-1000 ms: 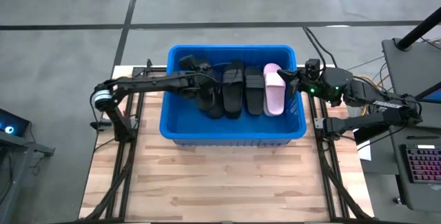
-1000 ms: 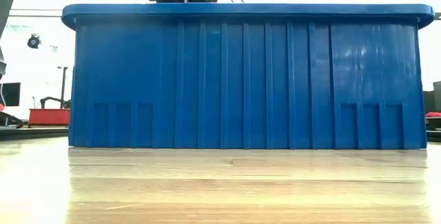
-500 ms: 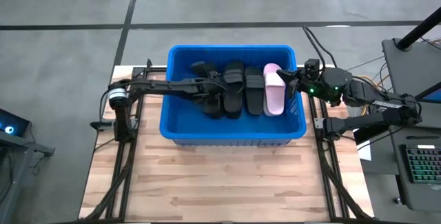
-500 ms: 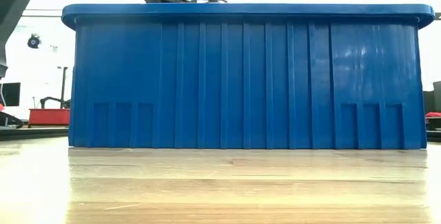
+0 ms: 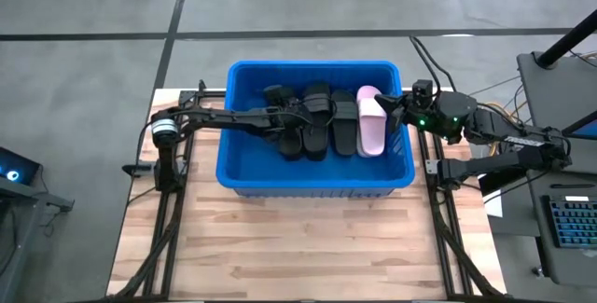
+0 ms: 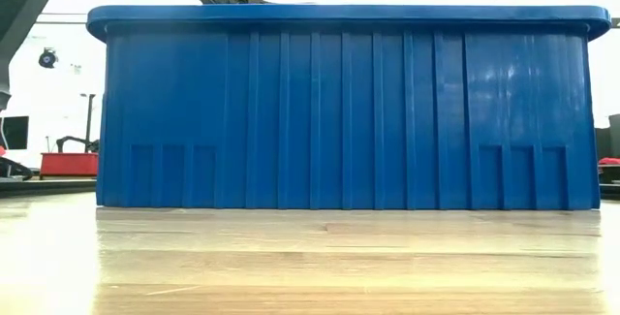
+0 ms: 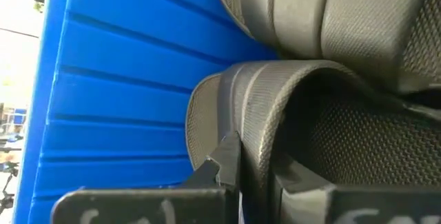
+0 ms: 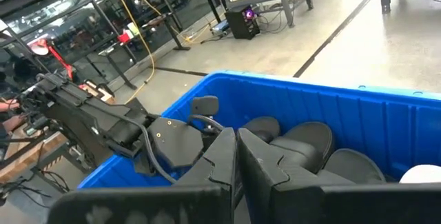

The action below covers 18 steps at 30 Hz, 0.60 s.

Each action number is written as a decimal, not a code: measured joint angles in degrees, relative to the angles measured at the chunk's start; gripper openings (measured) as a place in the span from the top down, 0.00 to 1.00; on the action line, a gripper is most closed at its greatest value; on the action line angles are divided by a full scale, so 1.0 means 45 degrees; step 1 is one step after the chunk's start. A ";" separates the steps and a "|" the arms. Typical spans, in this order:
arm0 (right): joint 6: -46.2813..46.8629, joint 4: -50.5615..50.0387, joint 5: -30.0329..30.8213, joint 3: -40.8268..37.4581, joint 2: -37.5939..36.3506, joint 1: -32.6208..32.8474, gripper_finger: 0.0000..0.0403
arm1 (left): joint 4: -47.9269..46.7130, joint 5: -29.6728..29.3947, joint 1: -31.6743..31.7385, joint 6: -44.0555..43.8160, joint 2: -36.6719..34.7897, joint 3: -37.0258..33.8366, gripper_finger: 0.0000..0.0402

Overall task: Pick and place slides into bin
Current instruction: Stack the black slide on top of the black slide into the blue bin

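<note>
The blue bin [image 5: 317,178] stands on the wooden table and fills the low view [image 6: 339,111]. Inside it, side by side, lie black slides [image 5: 315,126] [image 5: 343,124] and one pale pink slide [image 5: 371,126]. My left gripper [image 5: 300,117] reaches in over the bin's left rim and is shut on another black slide [image 5: 289,137] at the left of the row. My right gripper [image 5: 397,107] hangs shut and empty above the bin's right rim, with its fingers [image 8: 238,151] together. My left gripper [image 7: 251,182] pinches the black slide's strap at its edge [image 7: 256,156] between its two fingers. The fingers come from the table's left, slanting down into the bin. The slide sits low inside the bin beside another black slide [image 7: 331,17]. Whether it rests on the floor I cannot tell.
The bin's ribbed inner wall [image 7: 124,79] stands close beside the held slide. Bare wooden tabletop [image 5: 298,238] lies in front of the bin. A keyboard [image 5: 571,224] and cables sit off the table's right side.
My left gripper, still shut on the black slide, has gone down into the bin and a little toward the right. In the low view it and the slide showed above the rim; now only the arm shows there. My right arm has kept still.
</note>
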 joint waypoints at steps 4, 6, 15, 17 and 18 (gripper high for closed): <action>0.0005 0.0002 0.0000 -0.0001 0.0000 0.0000 0.98 | 0.0213 0.0123 0.0015 -0.0044 0.0005 -0.0024 0.99; 0.0005 0.0005 0.0000 -0.0005 0.0000 0.0000 0.98 | 0.0326 0.0296 0.0051 -0.0061 -0.0015 -0.0024 0.95; 0.0418 0.0009 -0.0058 -0.0010 0.0000 0.0000 0.98 | 0.0386 0.0864 0.0291 0.0003 -0.0010 -0.0021 0.63; 0.0432 0.0010 -0.0058 -0.0009 0.0000 0.0000 0.98 | 0.0373 0.1125 0.0334 0.0010 -0.0010 -0.0023 0.55; 0.0432 0.0010 -0.0058 -0.0008 0.0000 0.0004 0.98 | 0.0364 0.1372 0.0373 0.0015 -0.0012 -0.0022 0.51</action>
